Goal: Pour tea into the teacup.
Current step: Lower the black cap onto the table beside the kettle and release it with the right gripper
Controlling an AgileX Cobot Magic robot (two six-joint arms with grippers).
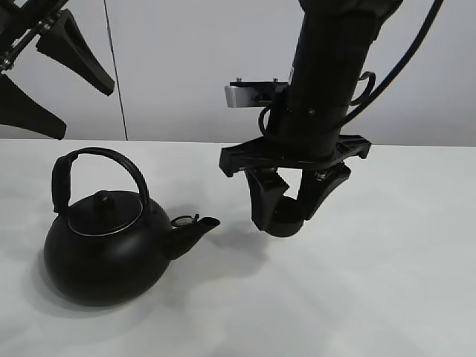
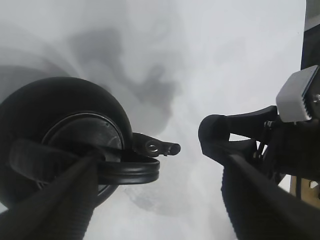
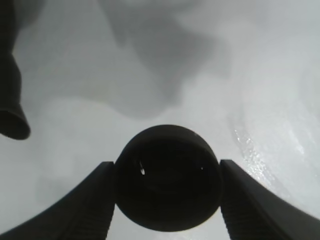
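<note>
The teacup (image 1: pixel 285 222), small, round and matte black, sits between the fingers of my right gripper (image 1: pixel 287 214) near the middle of the table. The right wrist view shows both fingers pressed against the sides of the teacup (image 3: pixel 167 180), so the gripper is shut on it. Whether the cup rests on the table or hangs just above it I cannot tell. The black kettle (image 1: pixel 104 249) stands upright at the left, its spout (image 1: pixel 199 225) pointing at the cup, a short gap apart. My left gripper (image 1: pixel 88 111) hangs open high above the kettle's handle (image 1: pixel 100 160), holding nothing.
The white table (image 1: pixel 387 282) stretches to the right and front of the cup. A pale wall stands behind the table's far edge. From the left wrist view the kettle (image 2: pixel 55 115) lies directly below the open fingers.
</note>
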